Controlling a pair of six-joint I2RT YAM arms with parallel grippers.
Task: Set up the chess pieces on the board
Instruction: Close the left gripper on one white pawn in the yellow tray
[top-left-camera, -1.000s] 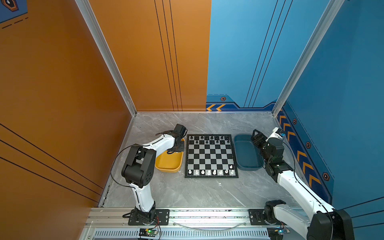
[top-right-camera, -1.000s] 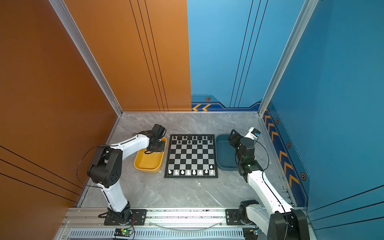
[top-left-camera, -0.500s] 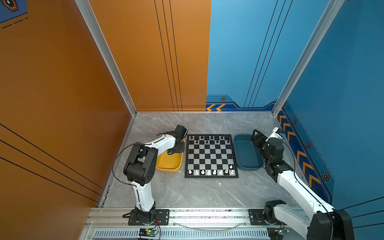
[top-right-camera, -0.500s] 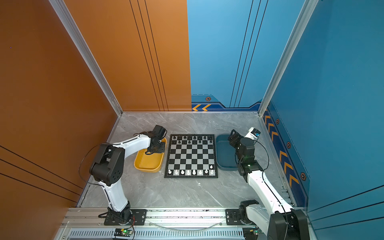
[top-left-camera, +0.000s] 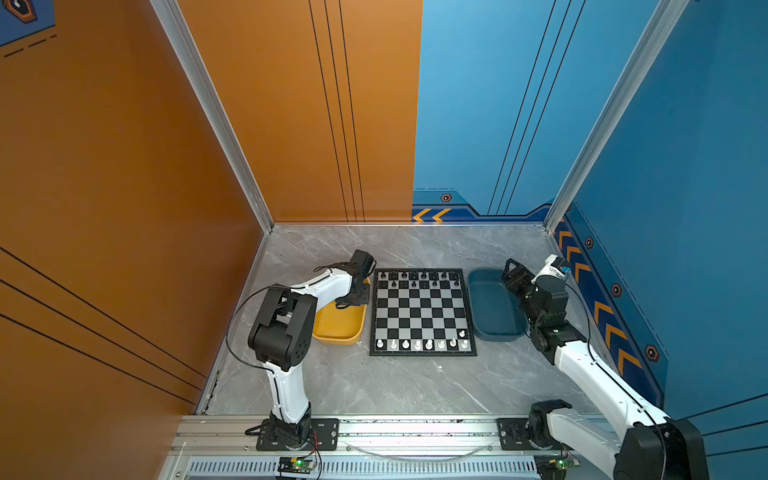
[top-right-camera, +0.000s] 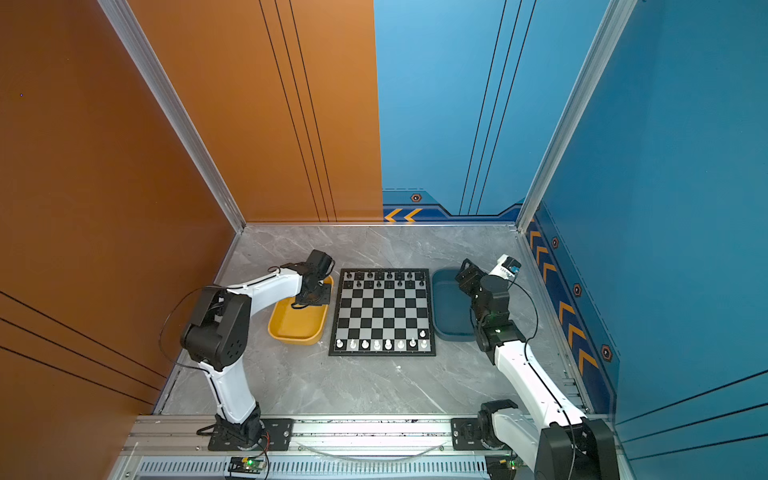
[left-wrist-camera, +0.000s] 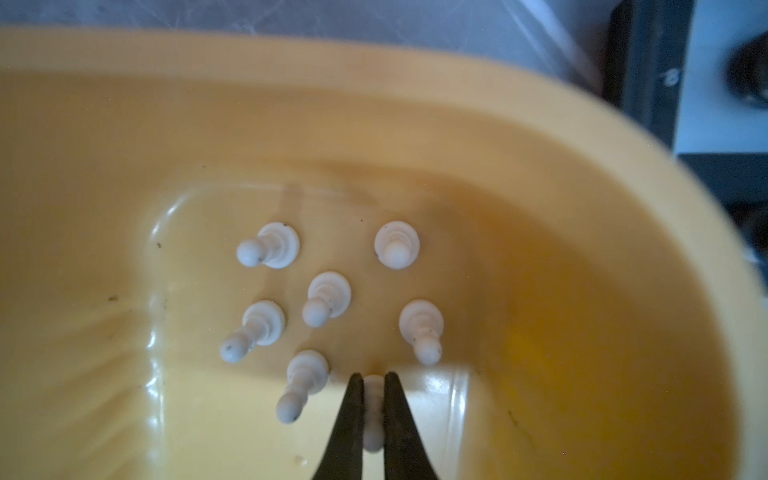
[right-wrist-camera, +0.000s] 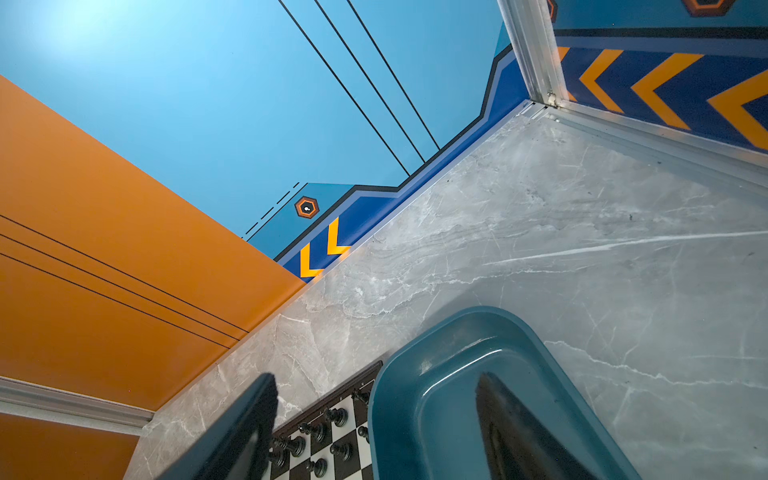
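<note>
We see a robot lab cell: orange and blue panel walls, two arms bolted to an aluminium rail, a marble-patterned table.

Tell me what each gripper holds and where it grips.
Left gripper pinches a white pawn by its stem, inside the yellow tray. Right gripper is open, holding nothing.

Both top views were evenly lit and sharp; the glossy yellow plastic tray showed glare and blurred edges.
</note>
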